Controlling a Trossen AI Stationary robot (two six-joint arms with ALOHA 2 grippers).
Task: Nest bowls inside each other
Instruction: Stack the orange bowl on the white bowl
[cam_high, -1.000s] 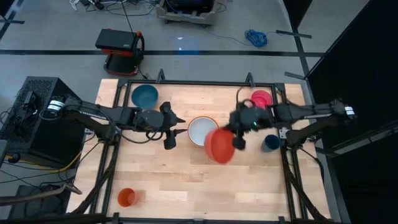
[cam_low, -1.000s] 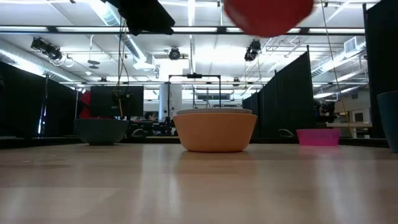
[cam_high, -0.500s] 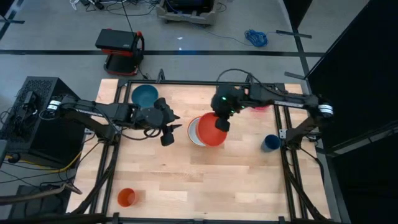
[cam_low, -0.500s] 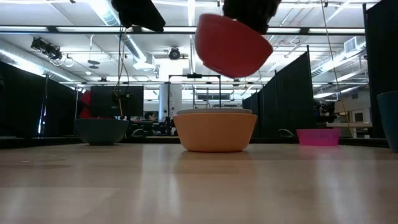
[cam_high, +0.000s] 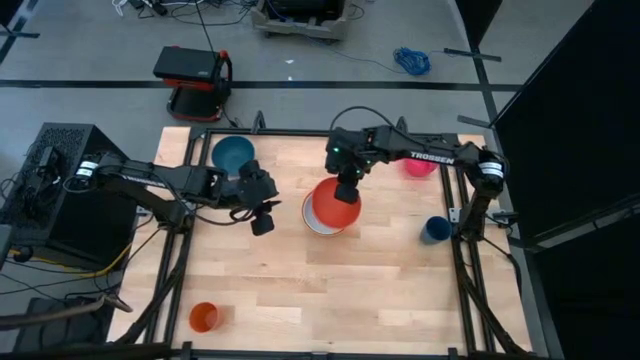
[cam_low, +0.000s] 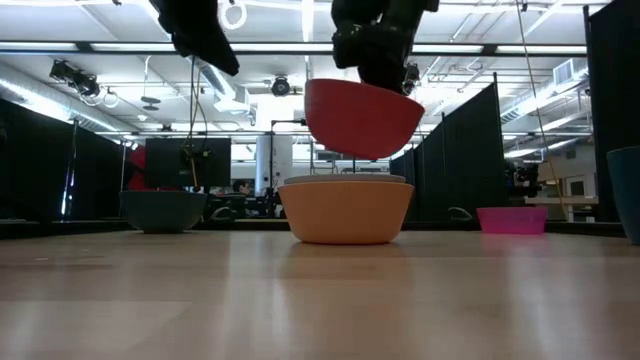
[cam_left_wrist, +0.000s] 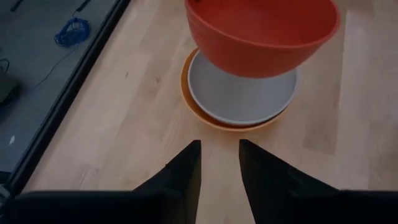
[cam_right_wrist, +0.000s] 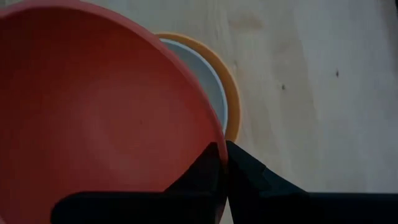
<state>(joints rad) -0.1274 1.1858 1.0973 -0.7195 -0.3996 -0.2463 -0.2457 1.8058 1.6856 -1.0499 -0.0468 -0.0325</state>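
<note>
My right gripper (cam_high: 347, 190) is shut on a red bowl (cam_high: 335, 206) that hangs just above an orange bowl (cam_low: 347, 212) at the table's middle. A pale white bowl (cam_left_wrist: 241, 93) sits nested inside the orange one. In the right wrist view the red bowl (cam_right_wrist: 99, 106) covers most of those two. My left gripper (cam_high: 262, 222) hovers left of the stack, pointing at it, open by a narrow gap (cam_left_wrist: 219, 163) with nothing between its fingers. A teal bowl (cam_high: 232, 153) stands at the far left and a pink bowl (cam_high: 420, 160) at the far right. My right gripper pinches the red bowl's rim (cam_right_wrist: 214, 138), one finger inside the bowl and one outside. The fingers come from above, slanting down. The bowl (cam_low: 362, 118) hangs below them slightly tilted, mouth up, clear of the nested bowls underneath.
A small dark-blue cup (cam_high: 435, 229) stands near the table's right edge and a small orange cup (cam_high: 203, 317) near the front left corner. Bare wood lies in front of the stack. A black metal frame (cam_high: 300, 132) runs along the table's far edge and sides.
My right gripper has carried the red bowl toward the table's left and far side, from beside the orange bowl to over it, and has come down somewhat. The bowl now hangs closer to the nested pair. My left gripper has tipped further downward where it is.
</note>
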